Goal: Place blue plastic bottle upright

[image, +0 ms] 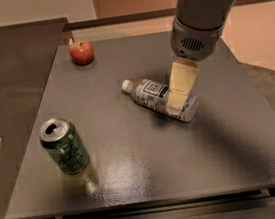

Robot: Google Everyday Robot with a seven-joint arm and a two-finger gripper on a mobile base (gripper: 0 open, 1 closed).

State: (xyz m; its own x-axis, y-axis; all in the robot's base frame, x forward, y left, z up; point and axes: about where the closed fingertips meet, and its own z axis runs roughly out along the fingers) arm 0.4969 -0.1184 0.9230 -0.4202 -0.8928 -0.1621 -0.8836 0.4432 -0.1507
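The blue plastic bottle [149, 95] lies on its side in the middle of the dark table [136, 177]. Its white cap points to the back left and its base to the front right. My gripper [179, 104] hangs down from the grey arm and sits over the bottle's base end, covering part of it. I cannot tell whether it touches or holds the bottle.
A green soda can [64, 146] stands upright at the front left of the table. A red apple [81, 52] sits at the back left. A dark counter [6, 68] adjoins the table's left side.
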